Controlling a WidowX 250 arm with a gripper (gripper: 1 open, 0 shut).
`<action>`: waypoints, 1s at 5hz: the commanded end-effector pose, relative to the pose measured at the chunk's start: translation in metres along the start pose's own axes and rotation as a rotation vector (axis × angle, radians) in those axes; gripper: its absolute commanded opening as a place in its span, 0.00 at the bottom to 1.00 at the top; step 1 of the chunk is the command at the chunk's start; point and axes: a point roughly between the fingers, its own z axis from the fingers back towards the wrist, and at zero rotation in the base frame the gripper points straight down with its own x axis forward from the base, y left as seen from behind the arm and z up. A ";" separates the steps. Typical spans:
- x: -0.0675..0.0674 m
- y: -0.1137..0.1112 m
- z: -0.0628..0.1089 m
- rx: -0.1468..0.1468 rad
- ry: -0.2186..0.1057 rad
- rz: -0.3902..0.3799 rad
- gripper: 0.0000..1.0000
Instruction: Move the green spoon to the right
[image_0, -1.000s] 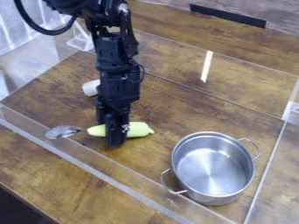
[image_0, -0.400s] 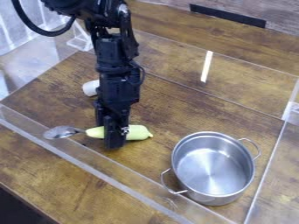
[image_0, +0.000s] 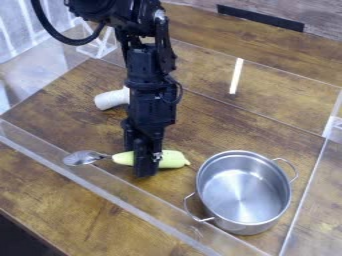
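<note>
The green spoon (image_0: 166, 160) lies on the wooden table, its yellow-green handle pointing right and its silver bowl (image_0: 82, 158) to the left. My gripper (image_0: 144, 163) points down over the middle of the handle, shut on it, with the black fingers hiding part of the handle. The black arm rises from there toward the top left of the camera view.
A steel pot (image_0: 243, 190) with two handles stands just right of the spoon. A white-and-red mushroom toy (image_0: 112, 98) lies behind the arm. Clear plastic walls (image_0: 80, 190) border the table at the front and sides.
The gripper and the spoon have slid together to the right, toward the pot. The spoon's silver bowl now lies further right too.
</note>
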 end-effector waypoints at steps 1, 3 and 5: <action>0.007 0.006 0.011 0.030 -0.050 0.053 0.00; 0.019 -0.014 0.039 0.051 -0.073 0.095 0.00; 0.058 -0.027 0.061 0.081 -0.082 0.006 0.00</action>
